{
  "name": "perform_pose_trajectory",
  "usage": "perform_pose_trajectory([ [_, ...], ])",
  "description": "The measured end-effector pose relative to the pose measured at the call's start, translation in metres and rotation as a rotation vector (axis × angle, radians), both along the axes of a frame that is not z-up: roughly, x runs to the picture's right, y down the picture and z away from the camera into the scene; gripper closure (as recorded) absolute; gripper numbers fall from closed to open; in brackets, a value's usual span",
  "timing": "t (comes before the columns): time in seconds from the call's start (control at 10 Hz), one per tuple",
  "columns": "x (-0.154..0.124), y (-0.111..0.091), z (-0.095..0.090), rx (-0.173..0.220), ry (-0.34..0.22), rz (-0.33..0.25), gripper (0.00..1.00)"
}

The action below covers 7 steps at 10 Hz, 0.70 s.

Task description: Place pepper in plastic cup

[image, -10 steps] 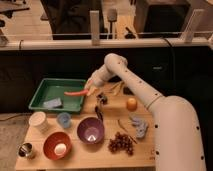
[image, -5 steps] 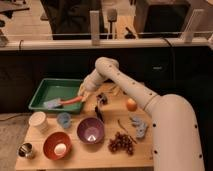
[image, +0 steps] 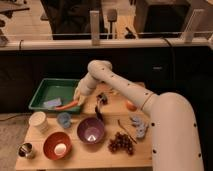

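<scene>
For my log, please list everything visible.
table: one, wooden, under everything
tray: one, green, back left
pale piece: one, bluish, inside tray
pepper: one, red-orange, over tray's rim
plastic cup: one, light blue, before tray
white cup: one, white, beside it
metal cup: one, shiny, left corner
red bowl: one, red, front left
purple bowl: one, purple, front middle
grapes: one bunch, dark, front right
orange fruit: one, orange, right
small object: one, blue-grey, behind grapes
dark items: two, black, middle
arm: one, white, from right
gripper: one, pale, gripping pepper's end
</scene>
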<state>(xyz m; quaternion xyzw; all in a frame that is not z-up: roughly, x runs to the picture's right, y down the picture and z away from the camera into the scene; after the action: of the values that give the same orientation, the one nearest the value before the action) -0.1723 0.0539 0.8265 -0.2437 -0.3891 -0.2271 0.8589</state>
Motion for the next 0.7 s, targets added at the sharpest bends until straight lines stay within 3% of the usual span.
perform_pose_trajectory([
  [0.7, -0.021, 0.028, -0.007, 0.037, 0.060, -0.046, 1.00],
])
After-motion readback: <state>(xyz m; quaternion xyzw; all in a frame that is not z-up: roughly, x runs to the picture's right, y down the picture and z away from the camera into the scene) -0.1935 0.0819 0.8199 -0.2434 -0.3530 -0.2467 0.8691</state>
